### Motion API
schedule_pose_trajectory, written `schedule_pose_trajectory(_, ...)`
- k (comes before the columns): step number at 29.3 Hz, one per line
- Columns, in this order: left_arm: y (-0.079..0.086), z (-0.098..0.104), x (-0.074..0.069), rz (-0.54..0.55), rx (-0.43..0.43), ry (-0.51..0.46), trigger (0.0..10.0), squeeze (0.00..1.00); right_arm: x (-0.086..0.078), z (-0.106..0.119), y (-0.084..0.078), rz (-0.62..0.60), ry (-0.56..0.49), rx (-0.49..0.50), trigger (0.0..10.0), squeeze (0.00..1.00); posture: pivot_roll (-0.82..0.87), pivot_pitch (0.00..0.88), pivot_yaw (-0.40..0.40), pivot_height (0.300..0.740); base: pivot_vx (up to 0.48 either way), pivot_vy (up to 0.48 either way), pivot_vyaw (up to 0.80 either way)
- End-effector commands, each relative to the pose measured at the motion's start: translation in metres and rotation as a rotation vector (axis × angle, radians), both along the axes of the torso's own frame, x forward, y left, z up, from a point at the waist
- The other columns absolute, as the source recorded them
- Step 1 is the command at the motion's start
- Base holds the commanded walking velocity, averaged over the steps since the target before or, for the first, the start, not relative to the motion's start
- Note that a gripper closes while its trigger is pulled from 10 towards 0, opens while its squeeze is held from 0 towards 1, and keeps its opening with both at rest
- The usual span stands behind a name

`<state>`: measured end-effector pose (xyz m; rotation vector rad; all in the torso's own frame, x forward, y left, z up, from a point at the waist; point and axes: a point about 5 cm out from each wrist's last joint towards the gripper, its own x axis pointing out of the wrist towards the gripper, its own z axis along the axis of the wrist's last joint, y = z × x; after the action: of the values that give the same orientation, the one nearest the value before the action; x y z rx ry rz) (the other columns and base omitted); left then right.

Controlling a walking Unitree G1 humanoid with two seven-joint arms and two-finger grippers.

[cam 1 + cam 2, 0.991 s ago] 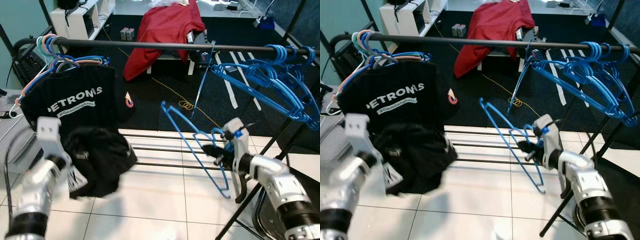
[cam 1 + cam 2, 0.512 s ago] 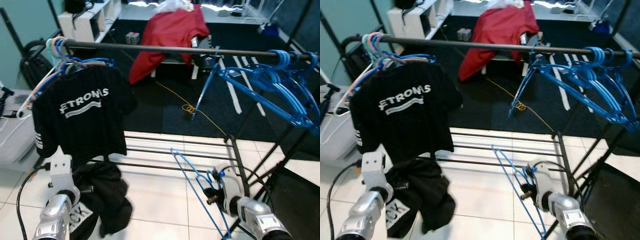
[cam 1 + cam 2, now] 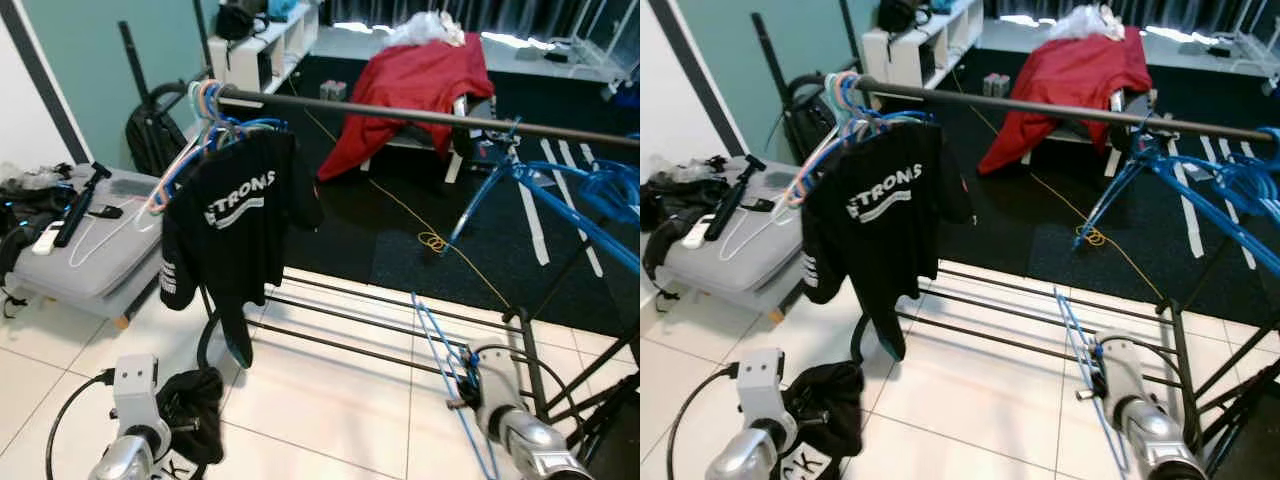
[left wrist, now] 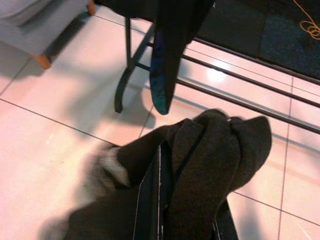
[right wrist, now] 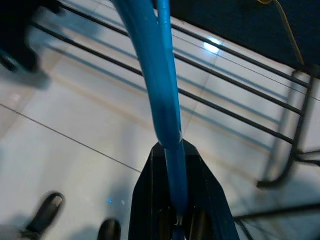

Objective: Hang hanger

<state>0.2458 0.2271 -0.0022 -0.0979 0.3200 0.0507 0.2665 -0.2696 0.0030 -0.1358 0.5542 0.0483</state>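
Blue plastic hanger (image 5: 159, 85) is clamped in the right gripper (image 5: 175, 220), low over the tiled floor (image 3: 330, 400); crumpled black garment (image 4: 210, 160) is gripped by the left gripper (image 4: 165, 220).

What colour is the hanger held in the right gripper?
Blue. The hanger is clamped in the right gripper, clearest in the right wrist view.

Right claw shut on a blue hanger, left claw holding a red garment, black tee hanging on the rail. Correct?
Not quite: the garment in the left claw is black, not red, as the left wrist view shows. The rest holds: the right claw is shut on the blue hanger, and the black tee hangs on the rail.
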Motion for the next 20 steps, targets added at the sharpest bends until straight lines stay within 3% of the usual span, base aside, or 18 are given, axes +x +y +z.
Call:
schedule_pose_trajectory(1, 0.001, 0.002, -0.001, -0.008, 0.021, -0.017, 10.0, 0.0, -0.003, -0.002, -0.002, -0.037, -0.004, 0.033, 10.0, 0.0, -0.04, 0.092, -0.02, 0.74, 0.0, 0.0, 0.74)
schedule_pose_trajectory(11, 0.004, 0.004, 0.002, -0.026, 0.037, -0.032, 10.0, 0.0, -0.015, -0.007, -0.008, -0.165, -0.079, 0.193, 10.0, 0.0, -0.03, 0.098, -0.012, 0.74, 0.0, 0.0, 0.74)
schedule_pose_trajectory(20, 0.01, 0.006, 0.004, -0.009, 0.023, -0.037, 10.0, 0.0, -0.01, -0.006, 0.0, -0.122, -0.079, 0.189, 10.0, 0.0, 0.0, 0.121, 0.005, 0.74, 0.0, 0.0, 0.74)
